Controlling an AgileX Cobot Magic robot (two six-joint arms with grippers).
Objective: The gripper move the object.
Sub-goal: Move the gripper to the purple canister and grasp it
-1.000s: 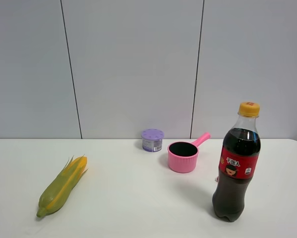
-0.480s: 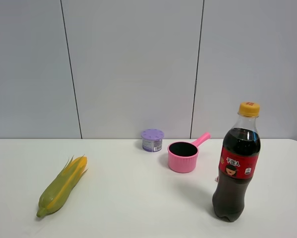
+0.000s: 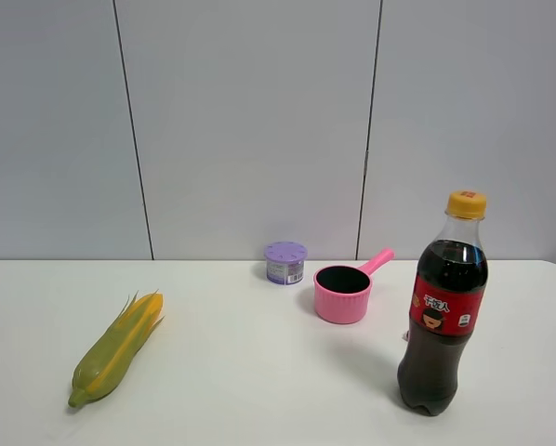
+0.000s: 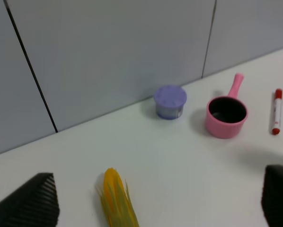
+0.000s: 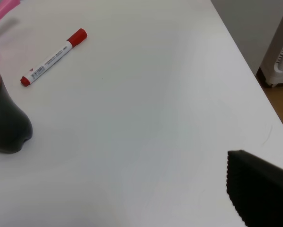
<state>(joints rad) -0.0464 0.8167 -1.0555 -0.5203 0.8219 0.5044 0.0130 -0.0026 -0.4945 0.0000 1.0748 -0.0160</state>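
The small round tub (image 3: pixel 285 263) with the lilac dimpled lid stands upright at the back of the white desk (image 3: pixel 241 372), close against the grey panelled wall (image 3: pixel 250 121). The pink cup (image 3: pixel 342 294) sits just beside it, to its right and a little nearer the front, with a narrow gap of bare desk between the two; the cup's handle points back and to the right. Farther right and nearer the front edge stands a cola bottle (image 3: pixel 443 307) with a yellow cap and a red label, and well away on the left lies a corn cob (image 3: pixel 117 347) in its green husk. Neither arm shows in the high view. In the left wrist view the left hand (image 4: pixel 158 196) is spread wide, its two black ribbed fingers (image 4: pixel 30 203) at opposite edges of the picture, and it grips nothing; the yellow tip of the corn lies on the desk below the gap, while the tub is well ahead of the fingers, untouched. A red marker (image 4: pixel 276 111) lies on the desk to the right of the cup. The right hand (image 5: pixel 262 191) shows only one black ribbed finger in its own view, above bare desk near the desk's edge, but it is spread wide; the marker and the base of the bottle lie well apart from it.
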